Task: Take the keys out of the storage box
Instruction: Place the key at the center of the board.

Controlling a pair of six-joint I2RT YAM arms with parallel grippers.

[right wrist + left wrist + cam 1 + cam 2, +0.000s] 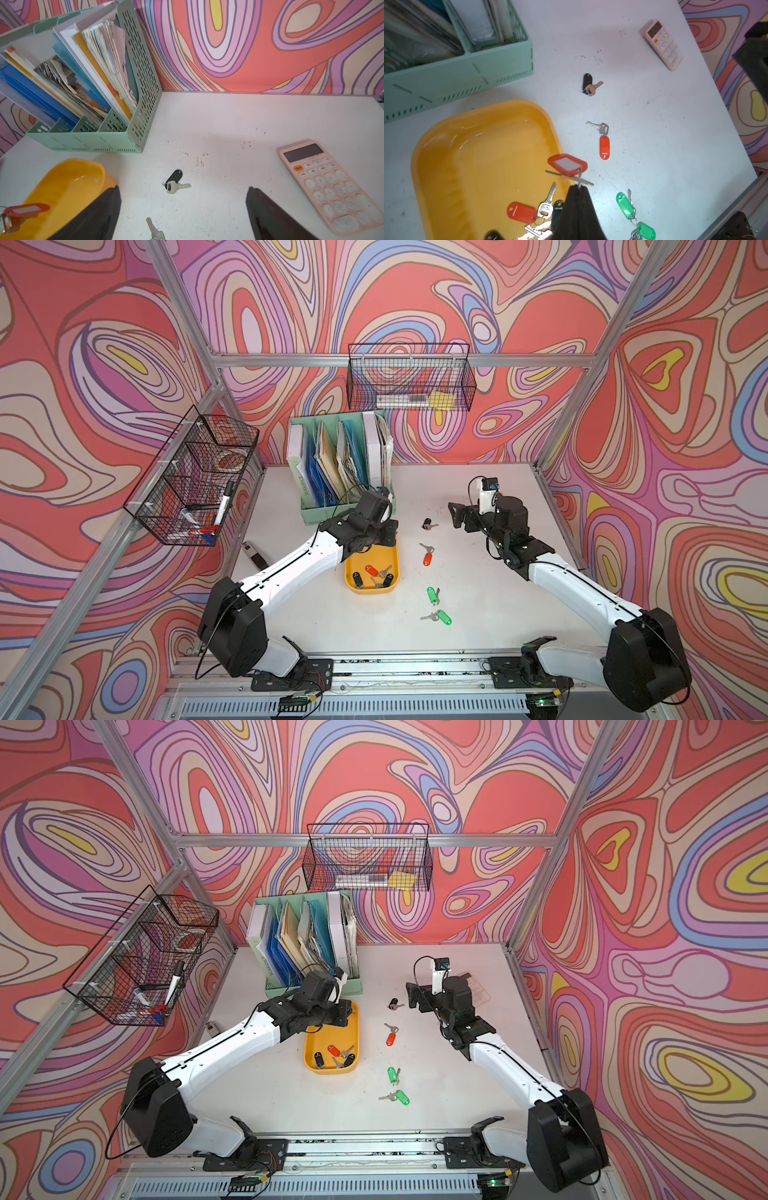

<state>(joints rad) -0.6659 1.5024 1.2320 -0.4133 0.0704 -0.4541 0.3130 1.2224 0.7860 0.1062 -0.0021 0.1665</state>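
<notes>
Left wrist view: red-tagged key pinched at the box rim

The left tool [579, 188] is clenched on a red-tagged key [567, 165], which dangles over the edge of the storage box [477, 158], probably bound for the surface [654, 124]; the right tool [456, 515] gapes wide, grasping nothing, above the surface; counted: three keys [371, 571] lie in the box, four lie outside it (one black, one red, two green), one is held.
</notes>
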